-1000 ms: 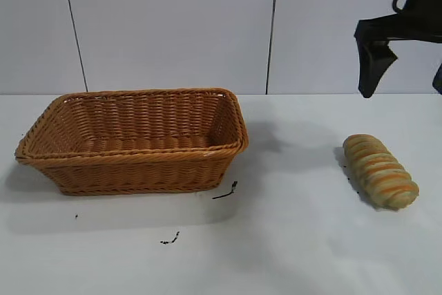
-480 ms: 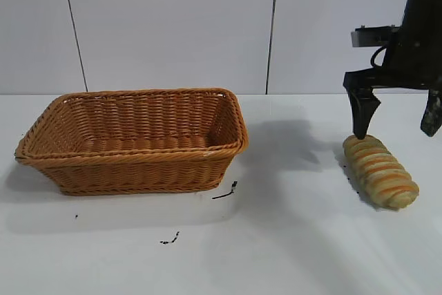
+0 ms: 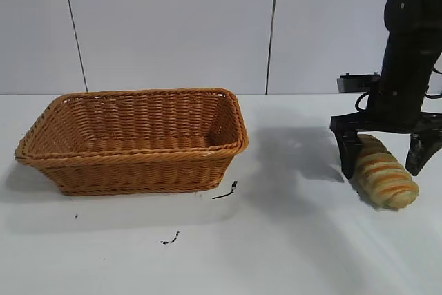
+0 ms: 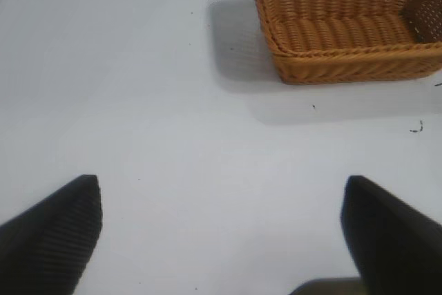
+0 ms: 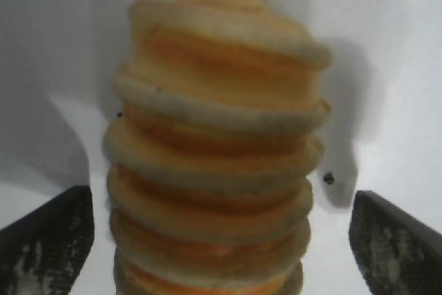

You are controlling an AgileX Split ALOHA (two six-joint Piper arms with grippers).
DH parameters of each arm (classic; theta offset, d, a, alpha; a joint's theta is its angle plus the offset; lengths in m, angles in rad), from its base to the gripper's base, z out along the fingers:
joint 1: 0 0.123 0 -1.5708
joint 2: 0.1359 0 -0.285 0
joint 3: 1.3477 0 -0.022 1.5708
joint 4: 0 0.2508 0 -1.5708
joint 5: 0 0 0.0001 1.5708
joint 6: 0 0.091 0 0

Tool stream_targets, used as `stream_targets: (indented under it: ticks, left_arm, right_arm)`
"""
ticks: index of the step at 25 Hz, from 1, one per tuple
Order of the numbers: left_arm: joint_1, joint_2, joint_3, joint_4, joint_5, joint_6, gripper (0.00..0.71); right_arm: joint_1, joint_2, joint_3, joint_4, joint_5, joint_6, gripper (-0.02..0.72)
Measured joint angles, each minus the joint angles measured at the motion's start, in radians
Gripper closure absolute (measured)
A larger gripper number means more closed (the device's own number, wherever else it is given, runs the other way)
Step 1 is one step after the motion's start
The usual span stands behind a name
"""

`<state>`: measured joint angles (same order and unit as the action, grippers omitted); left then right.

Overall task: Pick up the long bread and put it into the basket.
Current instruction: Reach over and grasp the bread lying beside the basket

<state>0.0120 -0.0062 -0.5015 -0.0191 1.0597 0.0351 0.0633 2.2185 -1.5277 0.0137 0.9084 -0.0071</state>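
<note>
White table carries a few small dark specks in front of the basket; nothing lies between basket and bread. Right arm cut off at the exterior view's top edge; the left arm is seen only as two fingertips in its own wrist view. Long bread: tan, orange-brown crosswise ridges, lying on the table well right of the basket. Right gripper points down, fingers spread wide either side of the loaf, not clamping. Left gripper spread open over bare table.
</note>
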Motion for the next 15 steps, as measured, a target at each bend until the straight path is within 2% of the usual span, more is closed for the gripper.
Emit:
stream_targets:
  ticks: [1,4,7,11,15]
  left_arm:
    - [0.0,0.0,0.0,0.0,0.0,0.0,0.017]
    - [0.0,0.0,0.0,0.0,0.0,0.0,0.017]
    - [0.0,0.0,0.0,0.0,0.0,0.0,0.017]
    - [0.0,0.0,0.0,0.0,0.0,0.0,0.017]
    - [0.0,0.0,0.0,0.0,0.0,0.0,0.017]
  right_arm:
    - [0.0,0.0,0.0,0.0,0.004,0.0,0.104]
    - [0.0,0.0,0.0,0.003,0.009,0.0,0.349]
    - [0.0,0.0,-0.001,0.003,0.015,0.0,0.498]
    - [0.0,-0.033,-0.02,0.003,0.056,-0.002,0.543]
    - [0.0,-0.12,-0.11,0.003,0.162,-0.005,0.552]
